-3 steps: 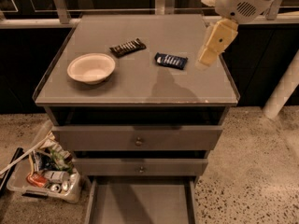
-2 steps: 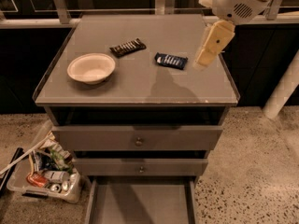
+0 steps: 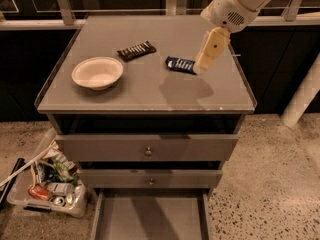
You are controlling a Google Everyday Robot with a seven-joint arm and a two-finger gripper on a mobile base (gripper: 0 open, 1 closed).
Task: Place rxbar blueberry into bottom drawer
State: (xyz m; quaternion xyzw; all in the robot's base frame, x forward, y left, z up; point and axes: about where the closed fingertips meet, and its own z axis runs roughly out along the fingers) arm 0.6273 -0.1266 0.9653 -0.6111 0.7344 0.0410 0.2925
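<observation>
The rxbar blueberry (image 3: 180,64), a small flat bar in a dark blue wrapper, lies on the grey cabinet top (image 3: 150,94) right of centre. My gripper (image 3: 200,69) hangs from the white arm at the upper right. Its tan tip is well above and at the right end of the bar. The bottom drawer (image 3: 150,219) is pulled open at the foot of the cabinet, and its flat grey floor is bare.
A cream bowl (image 3: 97,72) sits on the left of the top. A black-brown bar (image 3: 136,50) lies behind it at centre. Two upper drawers (image 3: 147,149) with round knobs are closed. A plastic bin of cans and bottles (image 3: 47,186) stands on the floor at the left.
My gripper has moved left and down toward the right end of the blue bar. The bar, bowl and drawers have not moved.
</observation>
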